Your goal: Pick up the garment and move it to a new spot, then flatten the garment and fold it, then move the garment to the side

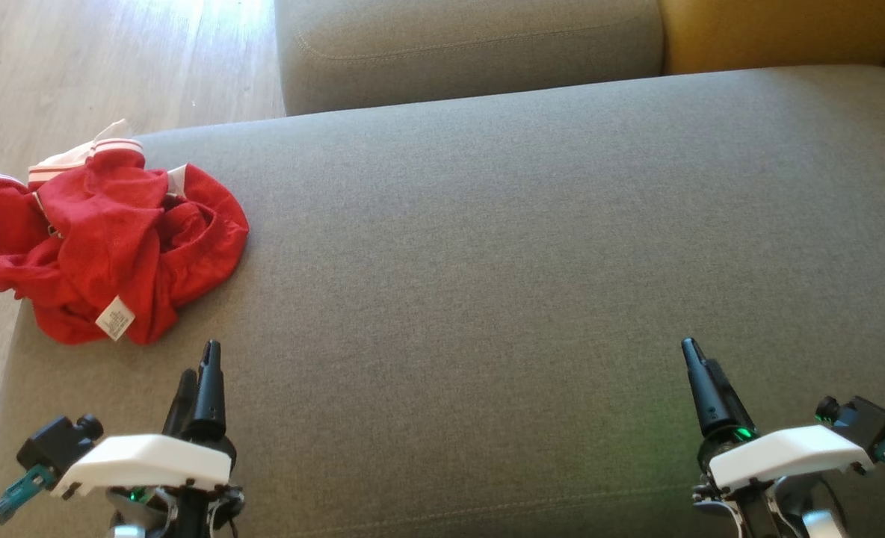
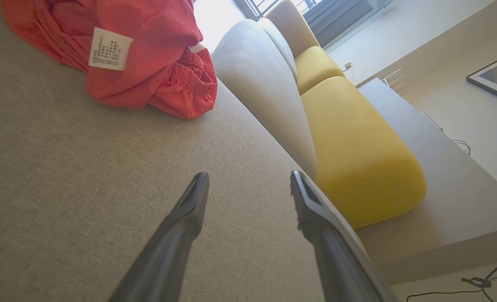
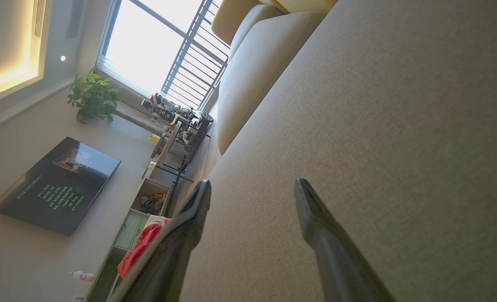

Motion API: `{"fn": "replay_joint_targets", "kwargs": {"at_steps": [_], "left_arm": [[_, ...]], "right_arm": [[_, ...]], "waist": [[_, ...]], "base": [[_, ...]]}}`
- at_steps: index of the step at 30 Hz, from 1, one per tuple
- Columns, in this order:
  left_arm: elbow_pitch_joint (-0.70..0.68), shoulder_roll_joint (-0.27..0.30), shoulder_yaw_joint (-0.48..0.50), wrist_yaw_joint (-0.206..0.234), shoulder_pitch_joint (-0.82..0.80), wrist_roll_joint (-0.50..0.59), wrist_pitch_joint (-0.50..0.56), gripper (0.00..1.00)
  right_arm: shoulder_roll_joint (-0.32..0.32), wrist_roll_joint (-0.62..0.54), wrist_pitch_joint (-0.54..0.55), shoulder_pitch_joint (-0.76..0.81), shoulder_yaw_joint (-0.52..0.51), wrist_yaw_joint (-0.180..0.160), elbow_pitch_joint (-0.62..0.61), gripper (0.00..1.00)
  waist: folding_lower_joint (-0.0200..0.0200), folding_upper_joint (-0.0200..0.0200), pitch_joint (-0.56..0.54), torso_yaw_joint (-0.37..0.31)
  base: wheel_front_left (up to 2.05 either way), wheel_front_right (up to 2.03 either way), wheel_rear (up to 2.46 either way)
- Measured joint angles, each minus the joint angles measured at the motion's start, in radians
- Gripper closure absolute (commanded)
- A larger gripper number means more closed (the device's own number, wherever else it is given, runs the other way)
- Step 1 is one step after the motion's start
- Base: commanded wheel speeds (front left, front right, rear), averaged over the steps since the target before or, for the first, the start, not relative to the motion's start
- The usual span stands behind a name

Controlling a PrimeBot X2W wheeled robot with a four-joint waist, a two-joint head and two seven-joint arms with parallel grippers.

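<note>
Garment (image 1: 106, 246) isn't held. Your left gripper (image 2: 248, 176) is spread wide and empty, well above the grey sofa seat (image 1: 487, 261). The red heap lies crumpled just ahead of it at the seat's left end, white tag (image 1: 115, 319) up, possibly overhanging the edge. Right gripper (image 3: 252, 182) is also wide and empty, well apart on the right.

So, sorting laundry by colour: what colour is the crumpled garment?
Garment: red, white striped trim; clearest in head view.
</note>
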Motion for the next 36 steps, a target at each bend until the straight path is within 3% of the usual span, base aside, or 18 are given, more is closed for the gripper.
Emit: {"fn": "replay_joint_targets", "kwargs": {"at_steps": [17, 36], "left_arm": [[-0.064, 0.071, -0.126, 0.117, 0.000, 0.225, -0.050, 0.00], [-0.124, 0.118, -0.216, 0.186, 0.019, 0.444, -0.103, 0.00]], "right_arm": [[-0.001, -0.222, -0.054, 0.000, 0.036, 0.000, -0.031, 0.00], [-0.001, -0.450, -0.108, -0.002, 0.067, 0.000, -0.054, 0.00]], "waist": [[0.0000, 0.0000, -0.003, -0.002], [0.0000, 0.0000, -0.007, 0.008]], "base": [[0.00, 0.00, 0.00], [0.00, 0.00, 0.00]]}}
